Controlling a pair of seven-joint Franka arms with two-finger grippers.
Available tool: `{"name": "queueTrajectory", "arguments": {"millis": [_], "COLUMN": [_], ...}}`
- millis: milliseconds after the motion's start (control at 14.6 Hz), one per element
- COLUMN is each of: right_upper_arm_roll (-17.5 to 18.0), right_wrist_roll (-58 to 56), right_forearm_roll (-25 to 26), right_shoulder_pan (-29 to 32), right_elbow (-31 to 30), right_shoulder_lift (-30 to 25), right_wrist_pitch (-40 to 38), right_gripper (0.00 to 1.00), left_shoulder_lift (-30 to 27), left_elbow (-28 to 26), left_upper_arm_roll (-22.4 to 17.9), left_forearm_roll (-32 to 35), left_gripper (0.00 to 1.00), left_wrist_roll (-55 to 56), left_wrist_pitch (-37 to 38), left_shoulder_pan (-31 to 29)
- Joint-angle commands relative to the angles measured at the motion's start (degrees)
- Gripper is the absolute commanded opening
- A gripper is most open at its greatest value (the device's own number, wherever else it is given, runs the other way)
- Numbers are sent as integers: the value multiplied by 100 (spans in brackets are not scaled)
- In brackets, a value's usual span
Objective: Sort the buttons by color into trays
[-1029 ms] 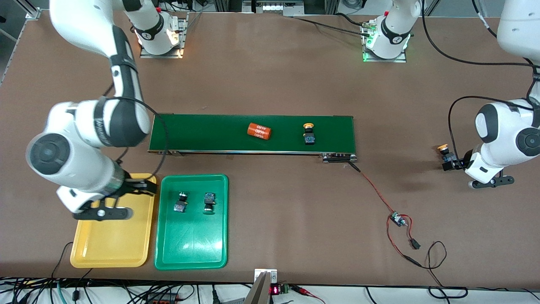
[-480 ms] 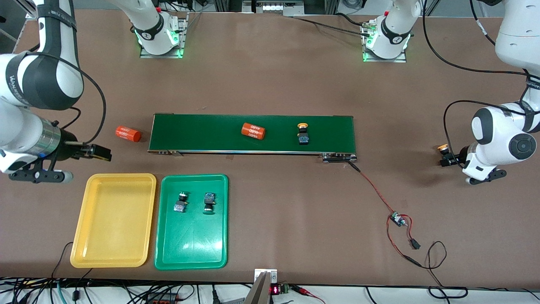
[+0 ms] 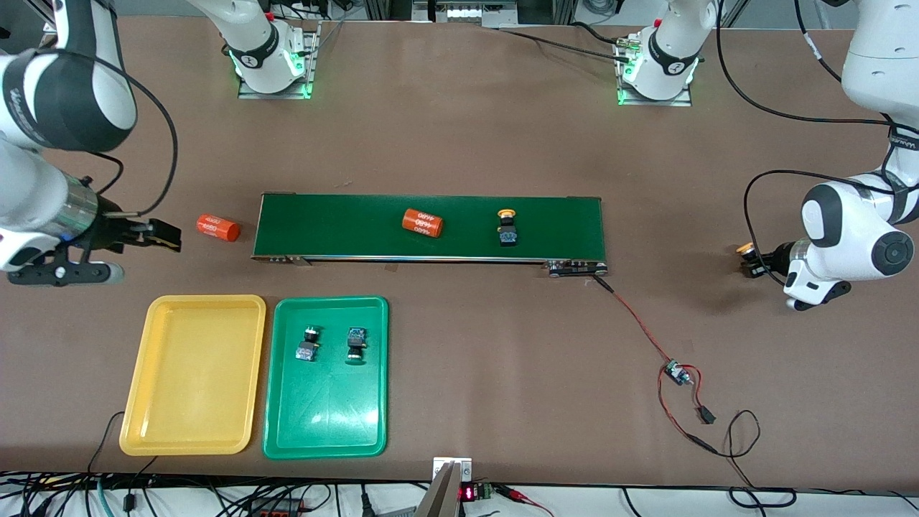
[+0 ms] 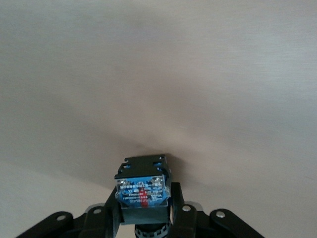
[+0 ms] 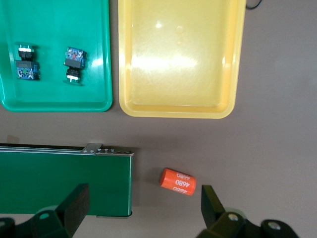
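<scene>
while front view is read: left gripper [image 3: 754, 261] shut on yellow-capped button [image 3: 747, 251], toward left arm's end of table; lift to be kept level. second yellow button [image 3: 508, 228] on belt [image 3: 344, 226]. yellow tray [image 3: 136, 359] bare.
left wrist view: button body [image 4: 142, 186] pinched squarely.
right wrist view: right gripper [image 5: 143, 208] wide open, empty, over orange cylinder [image 5: 178, 181]; two buttons [image 5: 26, 63] in green tray [image 5: 49, 105].

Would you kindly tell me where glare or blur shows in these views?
Front view: white glare on the shiny green plastic tray floor. Right wrist view: bright patches on the glossy yellow plastic tray. Left wrist view: bare table soft and washed out, the held black-and-blue push-button switch sharp.
</scene>
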State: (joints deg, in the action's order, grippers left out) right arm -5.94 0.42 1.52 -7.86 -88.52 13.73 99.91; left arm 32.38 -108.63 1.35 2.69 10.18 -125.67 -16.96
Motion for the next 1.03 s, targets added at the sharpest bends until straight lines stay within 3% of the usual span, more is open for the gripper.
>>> {"name": "queueTrajectory", "arguments": {"millis": [0,275,618,961], "right_upper_arm_roll": [155,155,155,155], "right_wrist_roll": [-51,63,640,1319], "right_forearm_roll": [33,-283,-292,-292], "right_shoulder_pan": [529,470,-250,-831], "right_elbow": [-166,-183,-157,-166], "right_shoulder_lift": [-327,-239,77,235], "right_wrist_pitch": [-68,-340,-261,-349], "right_gripper": [100,100,100,100], "left_shoulder_lift": [-381,-416,-531,-188], "left_elbow": [419,1132,1169,1047], "left_upper_arm_roll": [338,1049,2298,2449], "left_forearm_roll": [-365,-594,-594,-603], "left_gripper": [32,32,34,34], "left_wrist_roll": [125,308,494,791], "left_wrist_pitch": [848,1825,2161,1916], "left_shoulder_pan": [96,254,412,1220]}}
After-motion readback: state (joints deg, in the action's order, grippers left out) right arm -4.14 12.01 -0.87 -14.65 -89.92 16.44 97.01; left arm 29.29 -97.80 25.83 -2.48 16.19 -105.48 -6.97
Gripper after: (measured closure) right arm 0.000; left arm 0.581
